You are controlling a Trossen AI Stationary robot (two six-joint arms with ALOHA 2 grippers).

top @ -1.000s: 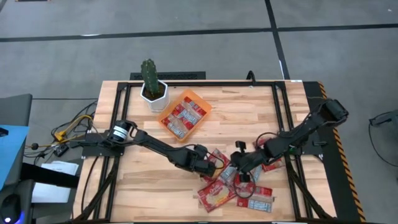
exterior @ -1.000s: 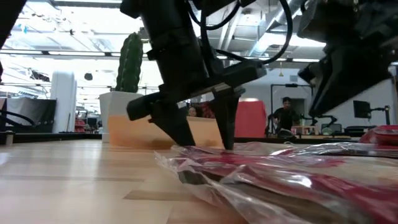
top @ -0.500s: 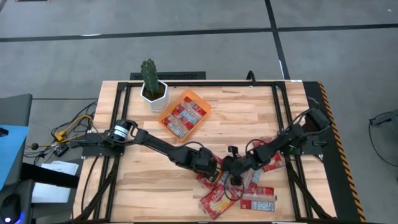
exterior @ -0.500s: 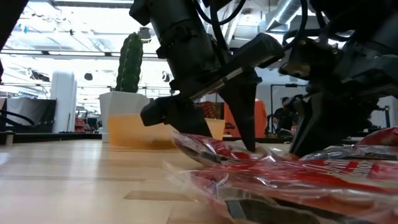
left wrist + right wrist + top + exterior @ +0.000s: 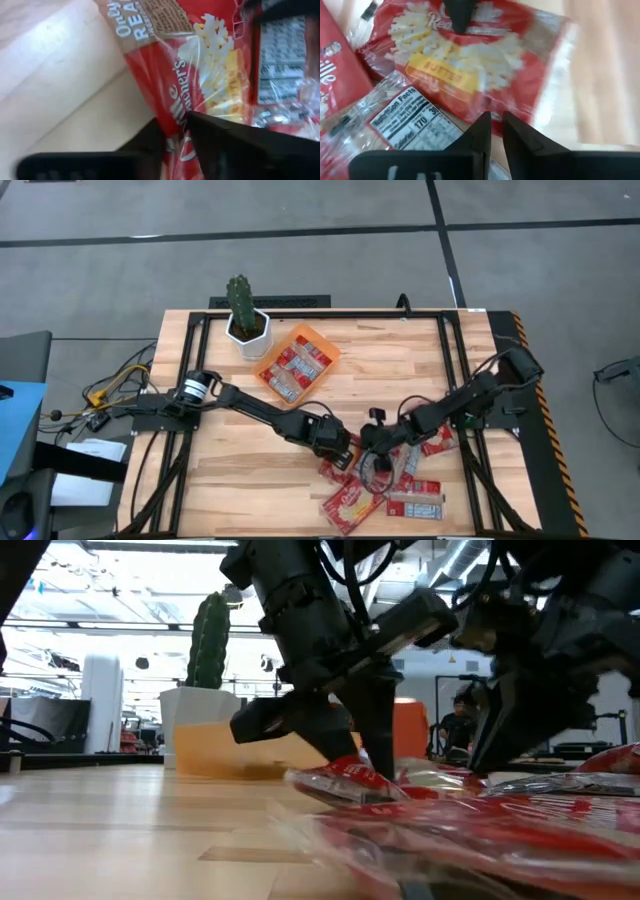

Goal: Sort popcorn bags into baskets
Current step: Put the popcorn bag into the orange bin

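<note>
Several red popcorn bags [image 5: 400, 485] lie heaped on the wooden table at the near right. The orange basket [image 5: 300, 330] stands at the far left with several bags in it. My left gripper [image 5: 342, 450] is at the heap's left end, shut on one red bag [image 5: 165, 75]. My right gripper [image 5: 372, 455] stands just to its right over the heap, its fingers [image 5: 481, 131] shut to a thin slit with nothing between them. Whether it touches the bag [image 5: 470, 65] below it, I cannot tell. My left gripper pinches the red bag's edge [image 5: 176, 112] between its two fingers [image 5: 210, 132]. The fingers slant down from above and from the table's left [image 5: 360, 765]. The pinched end is raised a little [image 5: 340, 778]; the rest of the bag lies on the heap.
A white pot with a green cactus [image 5: 245, 320] stands next to the basket's far left corner. Black frame rails [image 5: 450, 370] run along the table's left, far and right sides. Bare wood [image 5: 230, 470] lies near left, and a person [image 5: 460, 725] shows in the room behind.
My left gripper has gone a little toward the table's right edge, then shut on a bag's edge, whose end now stands slightly raised. My right gripper has gone toward the left gripper and lower over the heap.
</note>
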